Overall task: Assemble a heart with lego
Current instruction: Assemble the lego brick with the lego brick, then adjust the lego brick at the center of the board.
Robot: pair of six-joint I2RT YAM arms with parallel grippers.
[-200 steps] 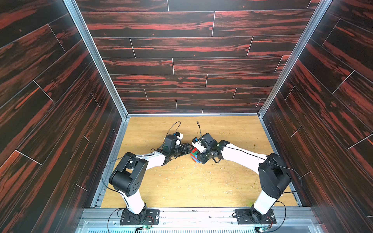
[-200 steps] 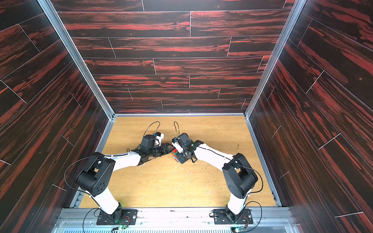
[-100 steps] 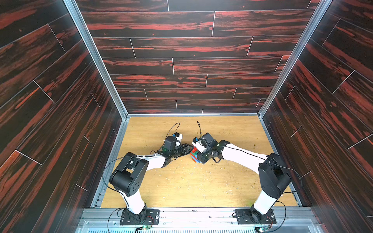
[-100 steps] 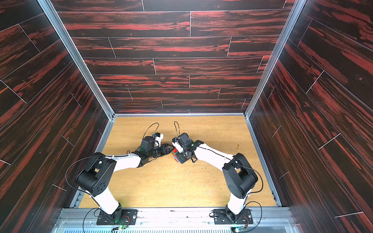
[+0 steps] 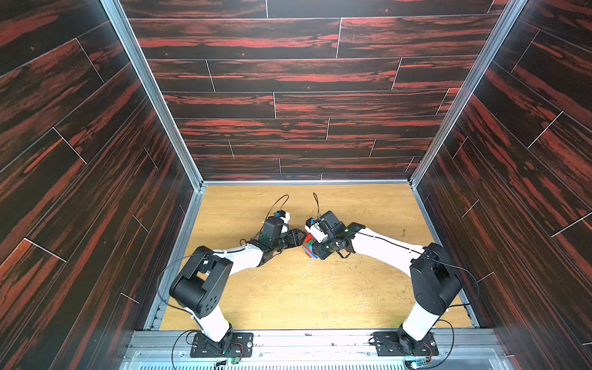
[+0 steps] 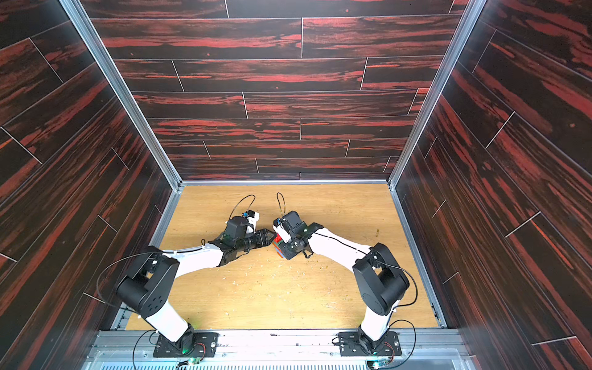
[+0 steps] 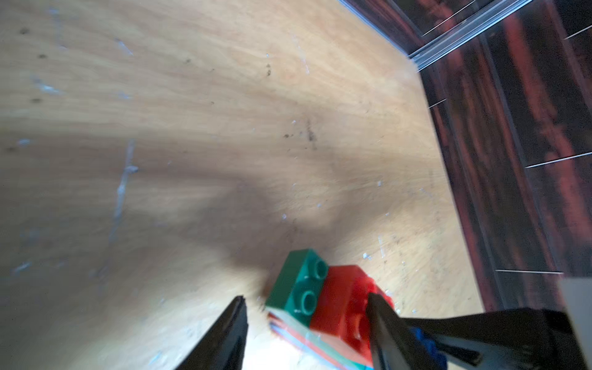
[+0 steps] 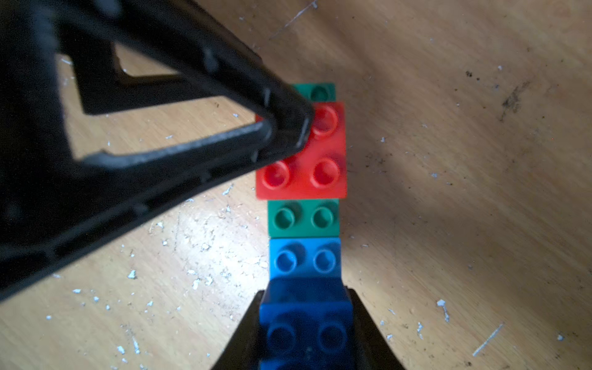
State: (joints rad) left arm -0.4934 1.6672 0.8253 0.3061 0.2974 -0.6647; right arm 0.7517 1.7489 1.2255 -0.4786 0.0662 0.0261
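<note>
The heart (image 5: 308,246) (image 6: 278,247) is a stepped cluster of joined lego bricks at mid-table, between the two wrists in both top views. In the right wrist view it runs red brick (image 8: 307,166), green brick (image 8: 303,218), light-blue brick (image 8: 304,259), dark-blue brick (image 8: 304,323). My right gripper (image 8: 306,293) is shut on the dark-blue brick. My left gripper (image 7: 306,296) stands open astride the other end: one finger (image 7: 382,320) touches the red brick (image 7: 342,298), the other finger (image 7: 234,323) stays clear of the green brick (image 7: 299,288). That left finger (image 8: 282,128) covers one red stud.
The wooden table (image 5: 304,288) is strewn with pale chips and scratches. Dark red-streaked panel walls with aluminium rails (image 7: 448,48) enclose it on three sides. Both arm bases (image 5: 221,346) (image 5: 407,346) are bolted at the front edge.
Both arms stay almost in place. The left jaws pinched in at the cluster's red end and have widened again. The right grip on the dark-blue brick is unchanged.
</note>
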